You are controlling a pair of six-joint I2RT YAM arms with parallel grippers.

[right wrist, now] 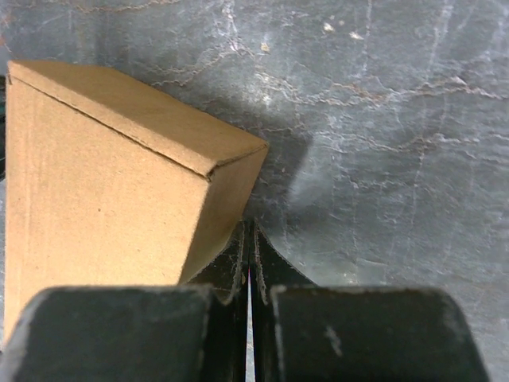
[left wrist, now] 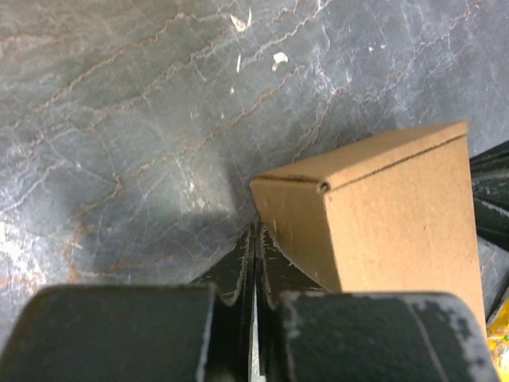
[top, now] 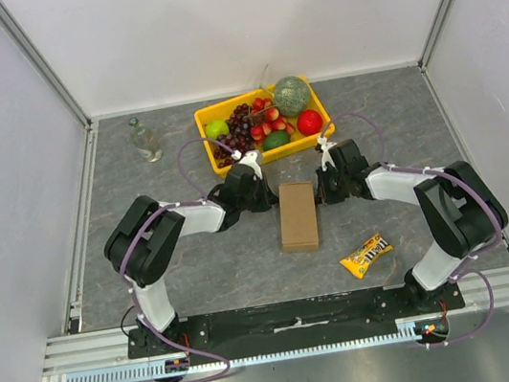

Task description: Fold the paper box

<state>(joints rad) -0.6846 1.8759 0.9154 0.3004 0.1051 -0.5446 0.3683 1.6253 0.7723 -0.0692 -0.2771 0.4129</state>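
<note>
The paper box [top: 297, 215] is a closed plain brown carton lying on the grey table between both arms. In the left wrist view the paper box [left wrist: 390, 215] fills the right half, its near corner beside my left gripper [left wrist: 256, 231], which is shut with nothing between its fingers. In the right wrist view the paper box [right wrist: 119, 175] sits at the left, just beside my right gripper [right wrist: 248, 227], also shut and empty. From above, the left gripper [top: 269, 193] sits at the box's far left corner and the right gripper [top: 320, 185] at its far right corner.
A yellow tray [top: 207, 114] of fruit stands behind the box. A small clear bottle [top: 144, 139] stands at the back left. A yellow candy packet [top: 365, 255] lies near the right arm's base. White walls enclose the table.
</note>
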